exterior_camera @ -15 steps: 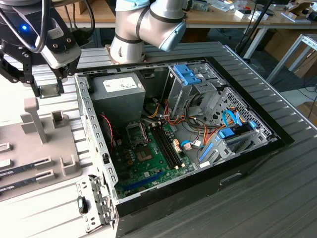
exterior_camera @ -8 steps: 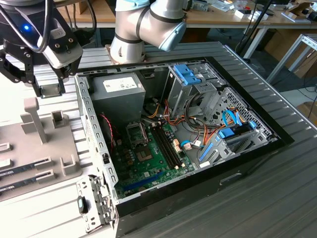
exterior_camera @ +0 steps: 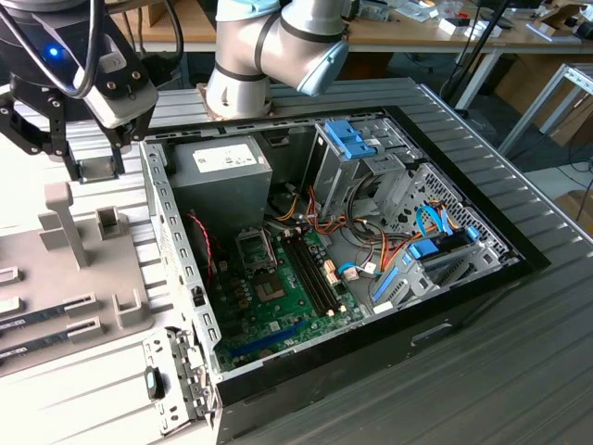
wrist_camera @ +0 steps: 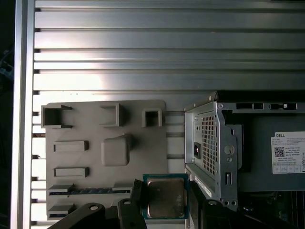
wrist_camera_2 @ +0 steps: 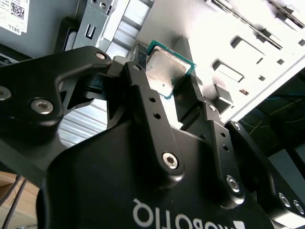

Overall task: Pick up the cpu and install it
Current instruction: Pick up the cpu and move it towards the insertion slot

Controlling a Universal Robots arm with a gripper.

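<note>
The cpu (wrist_camera: 166,196), a small square chip with a silver-grey top and green rim, sits clamped between my gripper's (wrist_camera: 166,202) black fingers (wrist_camera: 136,198). In the second wrist view the cpu (wrist_camera_2: 164,70) is tilted between the two fingers (wrist_camera_2: 143,93) of the gripper (wrist_camera_2: 167,88). In the exterior view the gripper (exterior_camera: 95,159) hangs at the upper left, above the grey fixture plate (exterior_camera: 83,269) and just outside the open computer case, with the cpu (exterior_camera: 98,170) in its jaws. The dark socket frame (exterior_camera: 255,248) lies on the green motherboard inside the case.
The open case (exterior_camera: 463,278) has a grey power-supply box (exterior_camera: 222,171), drive cages (exterior_camera: 371,158) and loose cables (exterior_camera: 371,255). The fixture plate (wrist_camera: 105,152) carries raised blocks and memory sticks (exterior_camera: 46,320). The case's metal wall (wrist_camera: 209,148) stands close beside the gripper.
</note>
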